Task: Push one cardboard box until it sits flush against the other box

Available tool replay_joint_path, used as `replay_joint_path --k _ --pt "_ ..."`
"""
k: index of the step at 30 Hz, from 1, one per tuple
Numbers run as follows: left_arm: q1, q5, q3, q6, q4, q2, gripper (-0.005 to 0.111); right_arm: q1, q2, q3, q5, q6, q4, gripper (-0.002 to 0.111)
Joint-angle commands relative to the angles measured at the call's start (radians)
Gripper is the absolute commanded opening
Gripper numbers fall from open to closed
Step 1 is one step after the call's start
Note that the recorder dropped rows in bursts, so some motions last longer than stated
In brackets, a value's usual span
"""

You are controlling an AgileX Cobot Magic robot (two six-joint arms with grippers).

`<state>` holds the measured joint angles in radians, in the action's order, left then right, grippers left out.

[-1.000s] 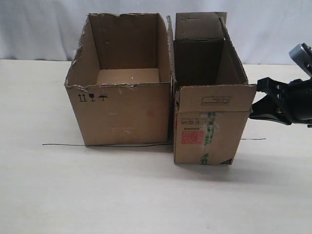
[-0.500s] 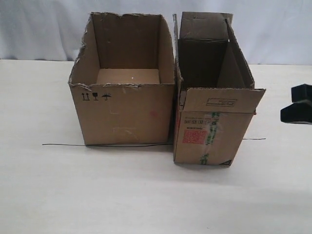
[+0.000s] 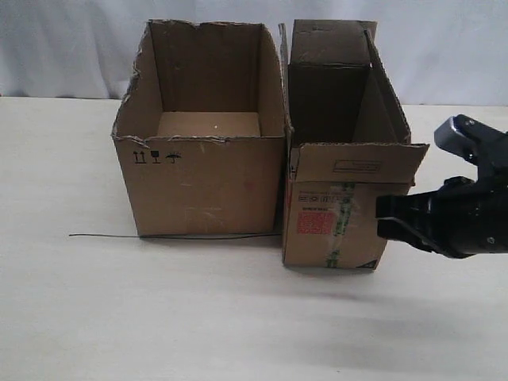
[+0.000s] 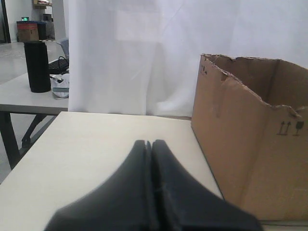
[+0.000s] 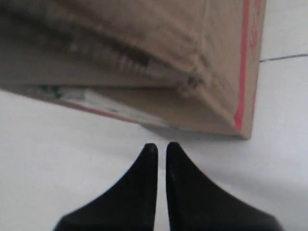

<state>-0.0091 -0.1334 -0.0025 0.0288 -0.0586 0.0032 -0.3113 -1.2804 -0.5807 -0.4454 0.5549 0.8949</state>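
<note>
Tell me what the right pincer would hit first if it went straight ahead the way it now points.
The cardboard box. The right pincer points at its lower wall, with only bare table between them. How close it is remains unclear.

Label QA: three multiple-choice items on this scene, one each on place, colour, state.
1. In the exterior view, the narrow tall brown cardboard box with red label stands on which side of the wide ragged-edged brown cardboard box? A left B right C behind
2. The striped tape on the narrow box is: A green B blue C yellow
3. The left gripper is: A wide open B gripping a flap C shut, empty
Answers: 1 B, it stands to the right; 2 A, green stripes beside the label; 3 C, fingers touch, nothing between.
</note>
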Motion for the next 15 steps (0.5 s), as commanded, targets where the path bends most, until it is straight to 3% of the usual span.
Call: replay_joint_path --k 1,15 --pt "0.004 0.005 0.002 0.000 0.005 -0.003 0.000 -0.005 -0.067 -0.049 0.074 0.067 0.070 0.005" --pt "0.004 0.005 0.002 0.000 0.005 -0.003 0.000 -0.005 -0.174 -0.155 0.089 0.075 0.095 0.005"
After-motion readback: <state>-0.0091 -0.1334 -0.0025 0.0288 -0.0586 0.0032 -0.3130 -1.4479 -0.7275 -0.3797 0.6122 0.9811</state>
